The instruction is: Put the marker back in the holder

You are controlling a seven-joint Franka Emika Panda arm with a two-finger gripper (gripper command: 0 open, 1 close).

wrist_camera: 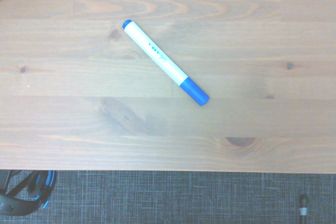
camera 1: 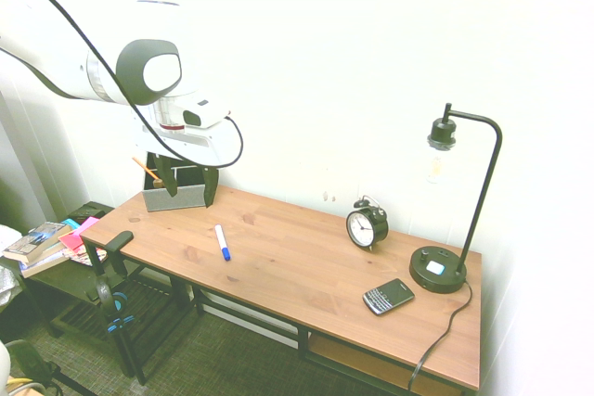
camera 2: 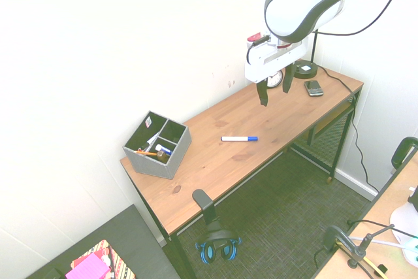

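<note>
Off to the claw's side, at the left end of the wooden desk (camera 1: pixel 306 266) as your first exterior camera shows it, the holder (camera 1: pixel 174 185) is sitting against the wall, partly screened by the claw's fingers, with an orange pencil (camera 1: pixel 146 170) leaning out of it. You are looking at a claw (camera 1: pixel 188 181) that is hanging well above the desktop, pointing straight down, its two dark fingers (camera 1: pixel 211 185) standing spread apart and gripping nothing. Below it and a little toward the desk's front edge, the marker (camera 1: pixel 222 241) is lying flat on the bare wood, not touching anything, well apart from the holder. Your wrist camera is showing it lying diagonally across the planks, white barrel in the middle and blue cap (wrist_camera: pixel 195 91) at one end, near the desk's front edge.

Further right of the claw, you are seeing an alarm clock (camera 1: pixel 367 223) standing upright near the wall, then a black phone (camera 1: pixel 388 297) lying flat toward the front, and a black desk lamp (camera 1: pixel 450 220) standing at the far end.

From the second exterior camera the marker is lying between the holder and the claw, cap end toward the claw, and a pair of blue headphones (camera 2: pixel 218 249) is hanging below the desk's front edge.
</note>
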